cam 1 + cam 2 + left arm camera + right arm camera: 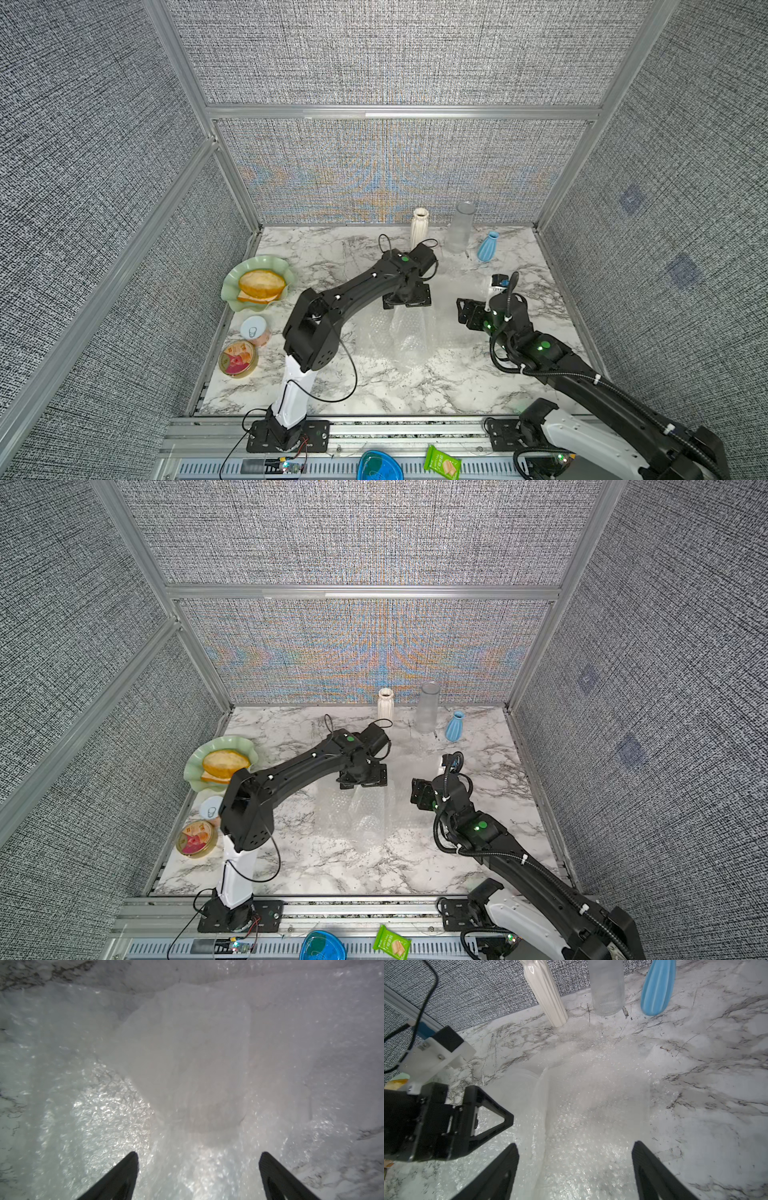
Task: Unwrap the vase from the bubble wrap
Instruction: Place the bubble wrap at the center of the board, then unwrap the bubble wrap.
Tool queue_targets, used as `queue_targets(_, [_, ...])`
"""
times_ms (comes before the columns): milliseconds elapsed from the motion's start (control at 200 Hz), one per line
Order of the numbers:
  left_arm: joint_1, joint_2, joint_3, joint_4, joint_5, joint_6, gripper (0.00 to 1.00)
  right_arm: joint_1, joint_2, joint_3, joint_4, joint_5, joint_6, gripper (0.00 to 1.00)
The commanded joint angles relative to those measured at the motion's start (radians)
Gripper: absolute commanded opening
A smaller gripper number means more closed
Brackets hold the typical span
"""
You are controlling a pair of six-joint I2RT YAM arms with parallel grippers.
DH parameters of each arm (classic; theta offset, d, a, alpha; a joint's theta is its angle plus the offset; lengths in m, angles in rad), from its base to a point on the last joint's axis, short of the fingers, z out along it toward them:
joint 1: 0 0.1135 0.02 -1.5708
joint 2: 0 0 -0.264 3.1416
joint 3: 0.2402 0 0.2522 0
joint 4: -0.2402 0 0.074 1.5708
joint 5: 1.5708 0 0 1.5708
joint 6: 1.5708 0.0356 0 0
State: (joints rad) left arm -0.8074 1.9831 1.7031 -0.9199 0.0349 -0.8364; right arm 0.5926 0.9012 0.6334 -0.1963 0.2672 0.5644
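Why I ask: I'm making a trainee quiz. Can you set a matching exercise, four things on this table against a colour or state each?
Things:
1. plate
2. bubble wrap
3. left gripper
4. rightmost vase

Colour or state:
A. blue
B. open
C. green
D. clear and crumpled

Pairs: 1-C, 2-D, 3-B, 4-A
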Motion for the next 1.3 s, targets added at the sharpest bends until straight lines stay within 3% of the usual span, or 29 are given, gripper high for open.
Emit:
queue_targets(0, [0.038,-0.139,-0.179,0.308,0.171,0.024,0.91,0.021,0.008,0.049,-0.078,-0.034,-0.003,0.81])
queue_targets(175, [0.139,-0.363,-0.475,0.543,0.312,0.025,0.9,0.094,0.151,0.205,-0.162,-0.038,-0.021,0.79])
queue_targets(510, [0.368,-0.564,-0.704,0.455,0.301,0.126,0.83,0.233,0.611,0.588,-0.394,0.035,-0.014,0.76])
queue_targets(931, [0.401,-0.503,-0.797,0.532,0.355,0.188,0.86,0.278,0.886,0.789,-0.473,0.014,0.034,0.76])
queue_targets(1291, [0.393,-0.403,-0.728,0.5,0.335,0.217,0.86,0.271,0.965,0.741,-0.413,-0.016,0.055,0.76])
